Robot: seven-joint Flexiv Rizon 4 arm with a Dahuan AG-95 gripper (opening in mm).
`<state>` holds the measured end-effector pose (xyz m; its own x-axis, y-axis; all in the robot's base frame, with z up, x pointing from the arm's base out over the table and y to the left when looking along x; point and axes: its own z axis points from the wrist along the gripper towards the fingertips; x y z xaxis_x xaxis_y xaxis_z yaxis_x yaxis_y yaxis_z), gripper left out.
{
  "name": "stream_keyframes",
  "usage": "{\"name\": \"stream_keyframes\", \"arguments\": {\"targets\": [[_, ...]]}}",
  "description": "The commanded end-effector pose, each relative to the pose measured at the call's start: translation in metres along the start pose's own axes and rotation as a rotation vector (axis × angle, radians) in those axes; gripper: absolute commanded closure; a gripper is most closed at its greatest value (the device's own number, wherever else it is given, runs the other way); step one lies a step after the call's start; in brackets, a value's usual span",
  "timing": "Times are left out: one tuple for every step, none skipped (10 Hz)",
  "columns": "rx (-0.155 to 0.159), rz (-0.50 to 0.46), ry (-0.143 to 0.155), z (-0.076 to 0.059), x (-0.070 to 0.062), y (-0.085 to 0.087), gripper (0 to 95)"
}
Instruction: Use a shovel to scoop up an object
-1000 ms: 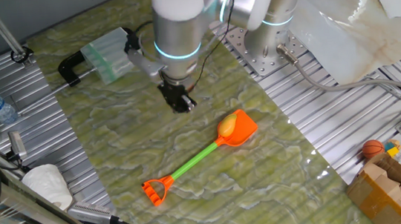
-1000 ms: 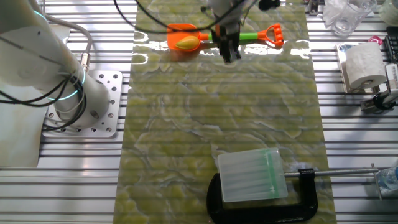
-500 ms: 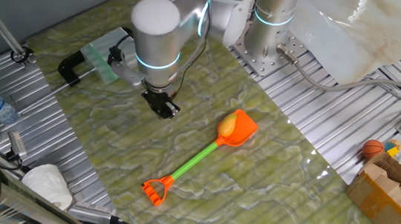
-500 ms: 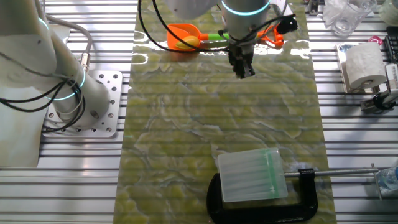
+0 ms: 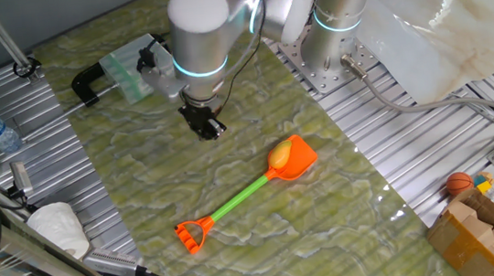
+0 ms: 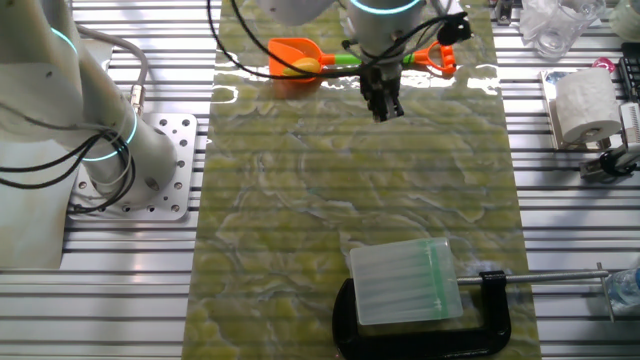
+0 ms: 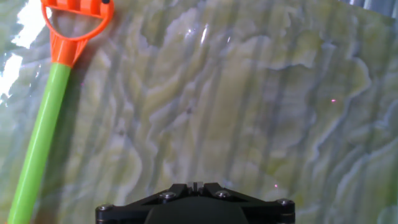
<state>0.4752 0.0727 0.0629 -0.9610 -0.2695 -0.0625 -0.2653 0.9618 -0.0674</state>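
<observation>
Apparently scooped: small yellow-orange oval lump [image 5: 279, 156] sits on the orange-bladed, green-shafted plastic toy shovel [image 5: 251, 192]; two-finger gripper [image 5: 208, 129] hangs apart from shovel, empty, fingers narrow.

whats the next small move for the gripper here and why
Probably nothing more than a retreat: the small yellow oval lump already sits on the orange blade of the green-shafted plastic toy shovel, which lies on the mat apart from the empty black two-finger gripper.
</observation>
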Motion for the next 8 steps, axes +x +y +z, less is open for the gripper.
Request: {"name": "stream_keyframes", "arguments": {"targets": [[0.015, 0.052, -0.001, -0.0029, 0.0031, -0.0014, 95.0], [0.003, 0.061, -0.008, -0.0036, 0.0015, -0.0002, 95.0], [-0.013, 0.061, -0.012, -0.0036, 0.0015, -0.0002, 95.0], [-0.022, 0.122, -0.016, -0.0036, 0.0015, -0.0002, 95.0], [-0.019, 0.187, -0.030, -0.0036, 0.0015, -0.0002, 95.0], [-0.011, 0.225, -0.041, -0.0036, 0.0015, -0.0002, 95.0], [-0.012, 0.289, -0.042, -0.0036, 0.0015, -0.0002, 95.0], [-0.008, 0.316, -0.041, -0.0036, 0.0015, -0.0002, 95.0]]}}
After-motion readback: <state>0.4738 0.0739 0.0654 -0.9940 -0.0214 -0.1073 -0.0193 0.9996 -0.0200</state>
